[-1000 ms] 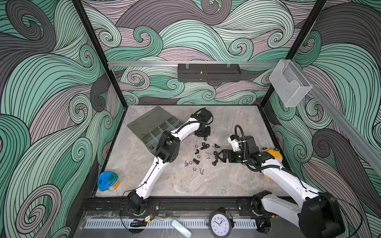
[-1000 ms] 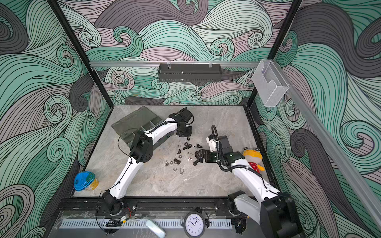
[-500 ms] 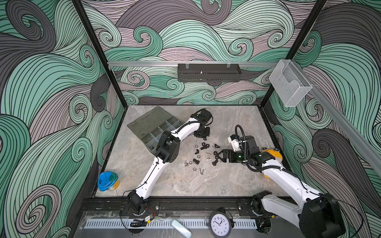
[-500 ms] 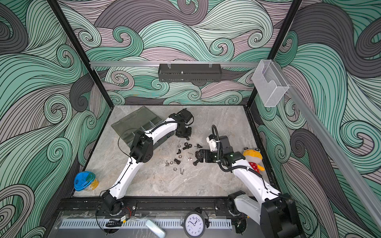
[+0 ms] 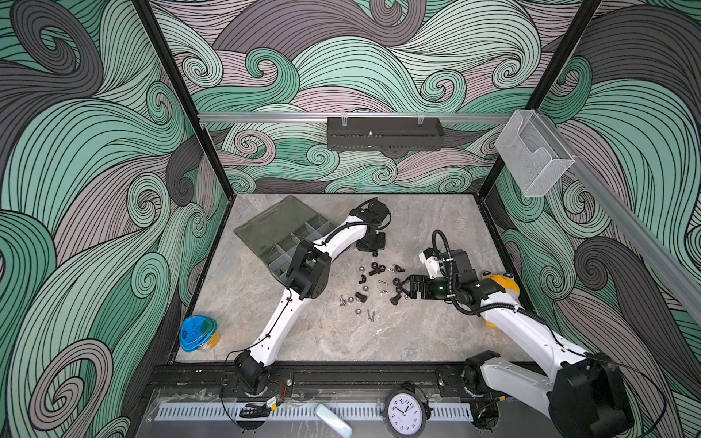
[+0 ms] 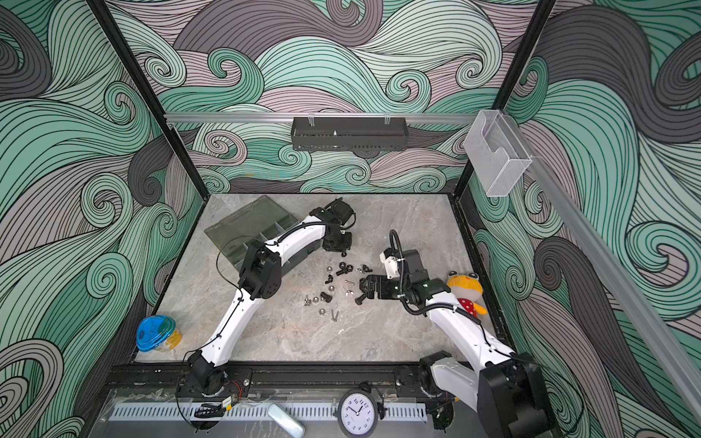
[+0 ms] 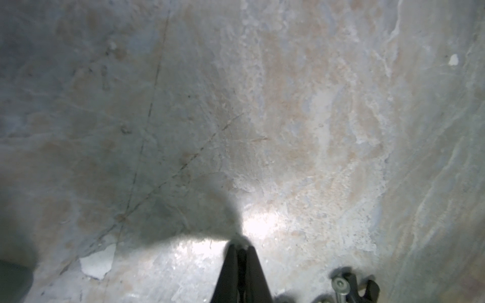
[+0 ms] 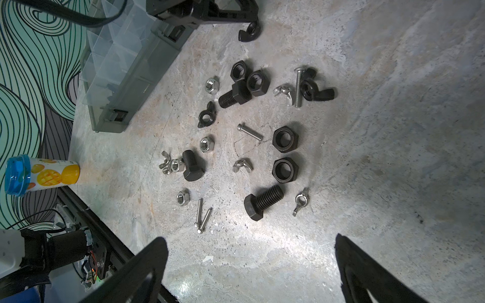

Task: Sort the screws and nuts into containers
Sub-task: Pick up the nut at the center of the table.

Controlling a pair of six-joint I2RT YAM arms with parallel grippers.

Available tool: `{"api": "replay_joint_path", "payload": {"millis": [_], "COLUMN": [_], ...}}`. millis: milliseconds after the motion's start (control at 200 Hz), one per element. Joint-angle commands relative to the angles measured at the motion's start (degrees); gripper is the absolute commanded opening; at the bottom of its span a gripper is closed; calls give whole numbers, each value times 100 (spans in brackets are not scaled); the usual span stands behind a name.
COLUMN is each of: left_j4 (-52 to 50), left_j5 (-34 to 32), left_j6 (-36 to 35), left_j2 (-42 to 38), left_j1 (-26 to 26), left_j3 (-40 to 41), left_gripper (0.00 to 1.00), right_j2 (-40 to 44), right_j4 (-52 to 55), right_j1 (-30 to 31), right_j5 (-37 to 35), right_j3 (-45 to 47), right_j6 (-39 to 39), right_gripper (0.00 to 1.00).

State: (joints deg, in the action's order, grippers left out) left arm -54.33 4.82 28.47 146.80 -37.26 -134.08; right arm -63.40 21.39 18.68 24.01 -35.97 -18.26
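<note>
Screws and nuts lie scattered mid-table (image 5: pixel 373 282): black bolts (image 8: pixel 262 200), thin silver screws (image 8: pixel 202 215), black hex nuts (image 8: pixel 285 139), silver nuts (image 8: pixel 207 144). The grey organiser box (image 5: pixel 280 227) (image 8: pixel 126 65) lies open at the back left. My left gripper (image 5: pixel 373 248) (image 7: pixel 240 244) points down at the pile's far edge, shut. A black wing nut (image 8: pixel 249 32) sits right at its tips; whether it is pinched I cannot tell. My right gripper (image 5: pixel 403 290) (image 8: pixel 249 238) hovers wide open and empty at the pile's right side, a black bolt just ahead of it.
A blue-lidded tub (image 5: pixel 198 333) stands at the front left corner. A yellow plush toy (image 6: pixel 464 288) sits by the right wall behind my right arm. A clear box (image 5: pixel 533 159) and a black tray (image 5: pixel 385 133) hang on the walls.
The left jaws have closed the last bit at the pile's far edge. Neither arm has visibly shifted, and the right gripper stays wide open.
</note>
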Motion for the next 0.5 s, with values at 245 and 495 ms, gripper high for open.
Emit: {"api": "replay_joint_path", "payload": {"millis": [245, 495], "left_j4": [-362, 196], "left_j5": [-197, -367], "left_j6": [-296, -491], "left_j2": [-1216, -3495], "left_j1": [271, 1002], "left_j3": [770, 3139], "left_gripper": [0, 0], "right_j2": [-358, -909], "right_j4": [-373, -465], "right_j1": [341, 1389], "right_j5": [197, -213], "right_j3": [-436, -1186], "right_j6": [-72, -61], "right_gripper": [99, 99]}}
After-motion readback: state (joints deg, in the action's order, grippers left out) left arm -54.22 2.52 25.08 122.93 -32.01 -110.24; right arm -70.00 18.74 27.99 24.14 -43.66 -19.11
